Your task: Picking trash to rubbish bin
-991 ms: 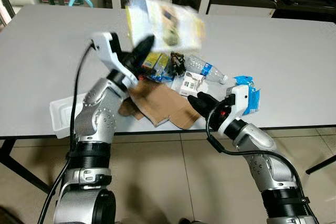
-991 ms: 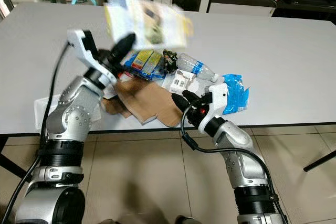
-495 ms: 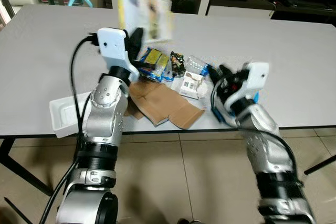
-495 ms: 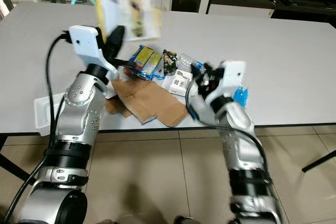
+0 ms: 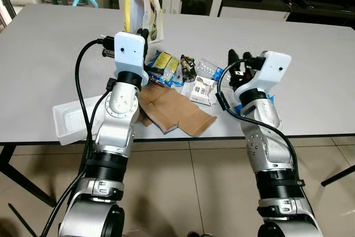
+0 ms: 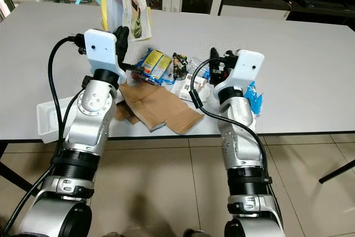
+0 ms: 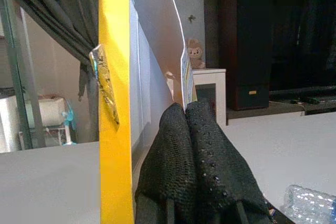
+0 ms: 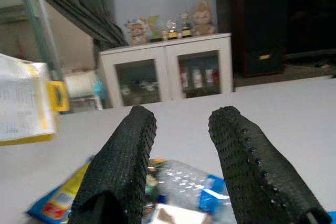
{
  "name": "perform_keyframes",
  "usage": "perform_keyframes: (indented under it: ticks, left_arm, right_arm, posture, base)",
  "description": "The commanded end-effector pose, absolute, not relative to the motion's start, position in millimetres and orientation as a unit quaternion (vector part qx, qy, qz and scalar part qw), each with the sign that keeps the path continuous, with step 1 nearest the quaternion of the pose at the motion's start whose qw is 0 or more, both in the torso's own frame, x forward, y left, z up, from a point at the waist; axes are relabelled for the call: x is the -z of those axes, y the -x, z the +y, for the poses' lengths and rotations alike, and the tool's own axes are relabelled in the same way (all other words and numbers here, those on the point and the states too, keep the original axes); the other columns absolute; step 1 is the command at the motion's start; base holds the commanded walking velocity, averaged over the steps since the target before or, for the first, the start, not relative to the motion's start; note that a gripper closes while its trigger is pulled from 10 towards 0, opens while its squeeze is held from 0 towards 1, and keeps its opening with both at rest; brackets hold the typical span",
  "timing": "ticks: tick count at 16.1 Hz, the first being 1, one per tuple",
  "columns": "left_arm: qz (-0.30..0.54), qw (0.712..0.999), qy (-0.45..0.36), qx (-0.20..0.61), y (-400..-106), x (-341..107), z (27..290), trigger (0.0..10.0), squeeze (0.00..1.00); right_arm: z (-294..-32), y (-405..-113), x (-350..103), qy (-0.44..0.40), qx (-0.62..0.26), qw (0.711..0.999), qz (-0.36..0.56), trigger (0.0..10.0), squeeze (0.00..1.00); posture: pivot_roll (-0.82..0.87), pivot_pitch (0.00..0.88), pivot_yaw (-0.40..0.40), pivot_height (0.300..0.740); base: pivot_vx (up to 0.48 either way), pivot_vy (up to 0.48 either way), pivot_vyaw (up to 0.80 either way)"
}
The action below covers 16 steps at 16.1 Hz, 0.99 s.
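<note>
We see the left gripper [image 5: 145,33] clamped on an upright yellow-edged carton [image 5: 141,6], long axis vertical; right gripper [image 5: 239,61] open, empty.

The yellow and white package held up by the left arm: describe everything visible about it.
The package is a flat, empty-looking carton or bag, white with a yellow edge strip and a printed picture on one face. It looks like thin card or paper, its top flared open. It stands roughly upright, lifted clear above the grey table, behind the trash pile. The left gripper has its fingers shut on its lower edge; nothing else touches it.
</note>
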<state>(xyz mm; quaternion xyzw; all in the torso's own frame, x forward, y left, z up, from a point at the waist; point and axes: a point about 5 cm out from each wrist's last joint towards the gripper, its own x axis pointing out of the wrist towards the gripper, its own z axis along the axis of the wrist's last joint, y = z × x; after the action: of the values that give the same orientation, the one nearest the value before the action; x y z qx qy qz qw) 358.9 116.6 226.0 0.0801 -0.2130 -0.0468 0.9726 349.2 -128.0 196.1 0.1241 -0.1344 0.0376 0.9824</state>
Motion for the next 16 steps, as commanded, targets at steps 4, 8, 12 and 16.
perform_keyframes:
  ticks: [4, 8, 12, 16]
  left_arm:
    - [-0.209, 0.968, -0.129, 0.050, -359.9, -215.0, 113.0, 10.0, 0.00]
    - [-0.214, 0.966, -0.141, 0.036, -359.6, -216.2, 118.9, 10.0, 0.00]
    - [-0.216, 0.965, -0.146, 0.026, -361.0, -216.5, 122.0, 10.0, 0.00]
    - [-0.224, 0.963, -0.148, 0.029, -359.4, -217.0, 117.6, 10.0, 0.00]
  right_arm:
    - [-135.8, -354.9, -199.4, -0.081, 0.002, 0.985, -0.151, 10.0, 0.00]
    - [-153.7, -357.6, -196.7, -0.041, 0.051, 0.986, -0.154, 10.0, 0.00]
    - [-154.1, -358.5, -194.2, -0.033, 0.053, 0.987, -0.151, 10.0, 0.00]
    - [-145.2, -359.0, -190.5, -0.039, 0.045, 0.987, -0.149, 10.0, 0.00]
  posture:
    - [-0.06, 0.042, -0.088, 0.740]
    - [-0.05, 0.041, -0.084, 0.740]
    - [-0.04, 0.023, -0.084, 0.740]
    - [-0.04, 0.009, -0.078, 0.740]
  base:
    - [0.000, 0.000, 0.00]
    - [0.000, 0.000, 0.00]
    - [0.000, 0.000, 0.00]
    - [0.000, 0.000, 0.00]
